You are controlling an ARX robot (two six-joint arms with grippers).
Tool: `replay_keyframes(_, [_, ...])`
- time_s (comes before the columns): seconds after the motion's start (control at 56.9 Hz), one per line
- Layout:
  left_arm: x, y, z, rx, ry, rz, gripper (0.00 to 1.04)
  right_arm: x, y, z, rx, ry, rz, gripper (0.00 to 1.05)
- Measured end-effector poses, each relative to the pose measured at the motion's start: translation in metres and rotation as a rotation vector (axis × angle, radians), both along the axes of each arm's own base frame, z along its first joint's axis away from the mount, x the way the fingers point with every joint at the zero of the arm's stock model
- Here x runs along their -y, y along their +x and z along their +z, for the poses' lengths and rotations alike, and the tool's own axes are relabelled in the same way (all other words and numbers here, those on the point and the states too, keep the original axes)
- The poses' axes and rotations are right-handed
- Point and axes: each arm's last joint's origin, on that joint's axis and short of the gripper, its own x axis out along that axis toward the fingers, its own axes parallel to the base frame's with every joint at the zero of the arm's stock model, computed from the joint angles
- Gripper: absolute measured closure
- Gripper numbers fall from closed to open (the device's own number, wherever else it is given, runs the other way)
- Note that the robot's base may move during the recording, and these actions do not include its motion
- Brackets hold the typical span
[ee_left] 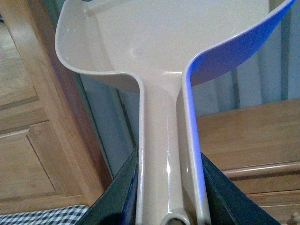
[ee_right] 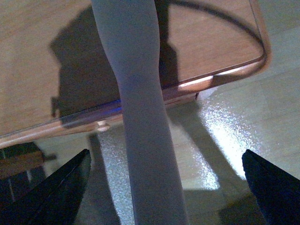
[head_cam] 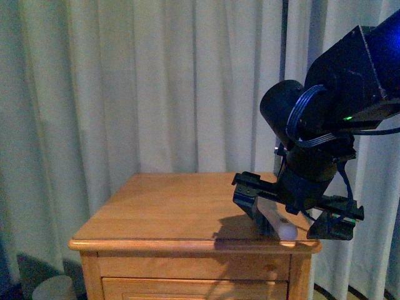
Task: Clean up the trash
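The trash could not be found in any of the three views. No crumpled white wad was seen on the top of the wooden bedside cabinet (head_cam: pixel 169 209), so its place cannot be told. Only the tools for the task were seen.

A pale handle (head_cam: pixel 279 223), round and smooth and probably of a small brush, was laid on the near right corner of the cabinet top, with its end reaching over the near edge. The right gripper (head_cam: pixel 292 230) was placed around it with the jaws spread wide, one on each side and both apart from the handle, so nothing was held by it. The left gripper (ee_left: pixel 168 199) was closed on the stem of a dustpan (ee_left: pixel 164 51), with its dark jaws pressed against both sides of the stem.

The step in hand was judged to be the taking of the handle. The jaws should be centred on it before they are closed, because a round, glossy shaft is easily rolled aside or pushed off the edge. A grip near the middle would be preferred to one at the overhanging end.

The dustpan was made of shiny cream plastic, with a deep curved scoop and a raised rim. The cabinet was of warm varnished wood, with a rounded edge and a small drawer knob (head_cam: pixel 270 270). Behind it a pale curtain (head_cam: pixel 125 81) was hung in soft folds.
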Motion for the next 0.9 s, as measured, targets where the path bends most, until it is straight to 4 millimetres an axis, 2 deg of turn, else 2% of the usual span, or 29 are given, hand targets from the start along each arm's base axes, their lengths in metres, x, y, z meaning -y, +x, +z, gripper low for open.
replay_keyframes(0.105, [0.0, 0.0, 0.0, 0.0, 0.0, 0.0, 0.76, -0.003, 0.001, -0.005, -0.017, -0.007, 0.003, 0.07])
replay_keyframes(0.158, [0.0, 0.0, 0.0, 0.0, 0.0, 0.0, 0.76, -0.005, 0.001, -0.007, -0.021, -0.006, 0.002, 0.12])
replay_keyframes(0.545, [0.0, 0.0, 0.0, 0.0, 0.0, 0.0, 0.76, -0.006, 0.002, -0.009, -0.007, -0.014, -0.001, 0.69])
replay_keyframes(0.615, [0.0, 0.0, 0.0, 0.0, 0.0, 0.0, 0.76, -0.006, 0.003, -0.009, 0.016, -0.033, 0.008, 0.84])
replay_keyframes(0.791, [0.0, 0.0, 0.0, 0.0, 0.0, 0.0, 0.76, 0.002, -0.003, -0.008, 0.061, -0.079, 0.037, 0.85])
replay_keyframes(0.896, [0.0, 0.0, 0.0, 0.0, 0.0, 0.0, 0.76, 0.014, -0.015, 0.002, 0.178, -0.151, 0.059, 0.85])
